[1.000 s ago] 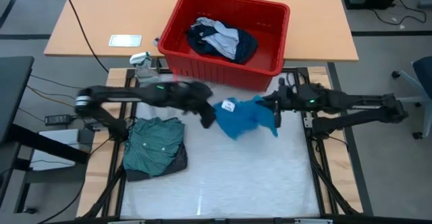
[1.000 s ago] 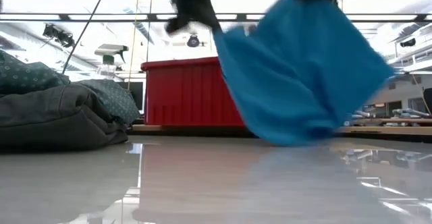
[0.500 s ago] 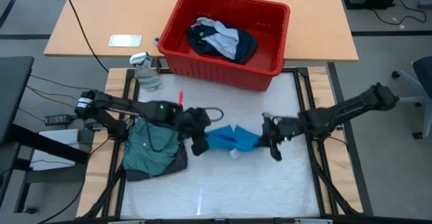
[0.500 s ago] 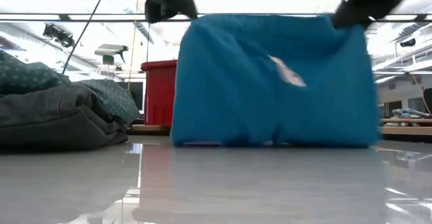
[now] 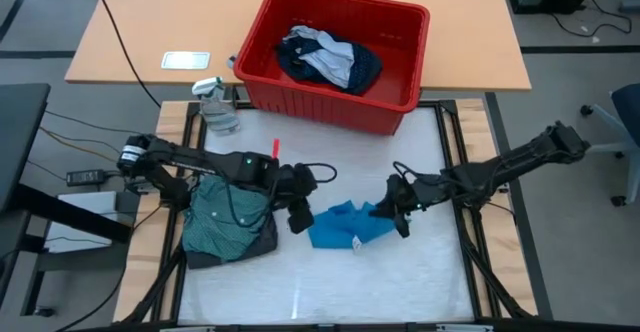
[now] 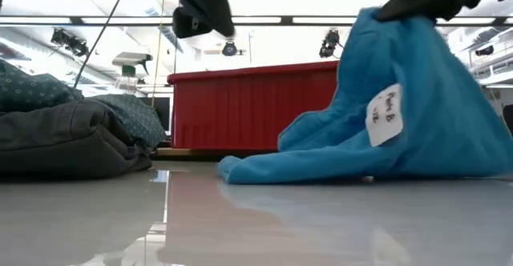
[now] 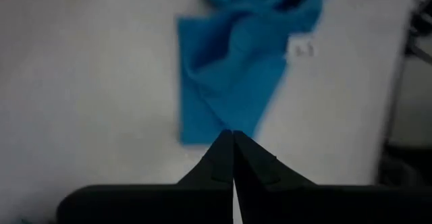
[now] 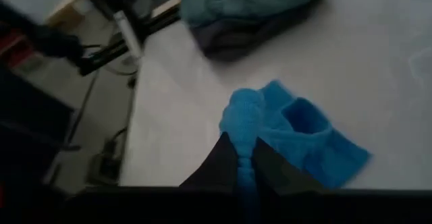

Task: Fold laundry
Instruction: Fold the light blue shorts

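The small bright blue piece [image 5: 340, 227] lies crumpled at the middle of the white table. Its white tag [image 6: 383, 115] faces the near edge. My right gripper [image 5: 397, 217] is shut on the piece's right end, well above the table. My left gripper [image 5: 298, 219] hangs shut above the piece's left end [image 6: 228, 170], which lies flat on the table, and touches nothing. In the left wrist view its shut fingertips [image 7: 233, 136] point at the cloth [image 7: 236, 55]. A teal-green shirt [image 5: 230, 212], folded, rests on a dark grey piece [image 6: 72, 150] at the near left. My right gripper pinches a bunched fold at the blue piece's right end [image 8: 244, 126] between its two fingers. The fingers come from the table's right side, slanting down. That end is held up [image 6: 385, 22]; the cloth slopes slack from it down to the table, where the rest lies.
A red bin [image 5: 400, 97] at the far edge holds a navy piece [image 5: 300, 67] and a whitish piece [image 5: 325, 57]. A clear spray bottle [image 5: 215, 102] stands at the far left corner. The folded stack lies close beside my left arm.
Both grippers came down and toward the near edge with the blue piece, which hung spread between them with its lower edge on the table. Its left end has since dropped away from my left gripper onto the table. Only the right end stays raised.
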Controlling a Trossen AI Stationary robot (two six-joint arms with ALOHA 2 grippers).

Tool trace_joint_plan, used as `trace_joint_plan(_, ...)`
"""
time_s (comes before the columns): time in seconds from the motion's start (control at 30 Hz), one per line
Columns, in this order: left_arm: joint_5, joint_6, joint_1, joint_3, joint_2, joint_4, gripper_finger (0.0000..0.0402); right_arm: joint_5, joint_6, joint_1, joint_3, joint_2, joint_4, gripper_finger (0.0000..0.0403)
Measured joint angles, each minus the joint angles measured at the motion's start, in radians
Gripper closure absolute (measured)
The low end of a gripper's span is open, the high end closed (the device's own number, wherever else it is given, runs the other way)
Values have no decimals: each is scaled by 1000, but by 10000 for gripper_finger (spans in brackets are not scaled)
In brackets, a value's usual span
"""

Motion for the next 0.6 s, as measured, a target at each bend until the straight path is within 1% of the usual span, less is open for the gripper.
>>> trace_joint_plan(0.07, -69, 15, 9, 1, 27, 20, 388, 26, 20, -20, 0, -4, -1, 384)
trace_joint_plan(0.17, -81, 55, 34, 0, 79, 44, 353, 41, 30, -35, 0, -16, 52, 386)
trace_joint_plan(0.3, 12, 98, 70, 0, 113, 59, 293, 41, -69, -43, 2, -65, 161, 386)
trace_joint_plan(0.37, 37, 125, 87, 0, 128, 65, 264, 45, -115, -62, 2, -89, 163, 386)
trace_joint_plan(0.5, 46, 195, 120, 0, 153, 72, 218, 29, -123, -105, 2, -128, 127, 386)
trace_joint_plan(0.6, 116, 254, 147, 0, 180, 108, 197, 9, -154, -119, 2, -150, 127, 386)
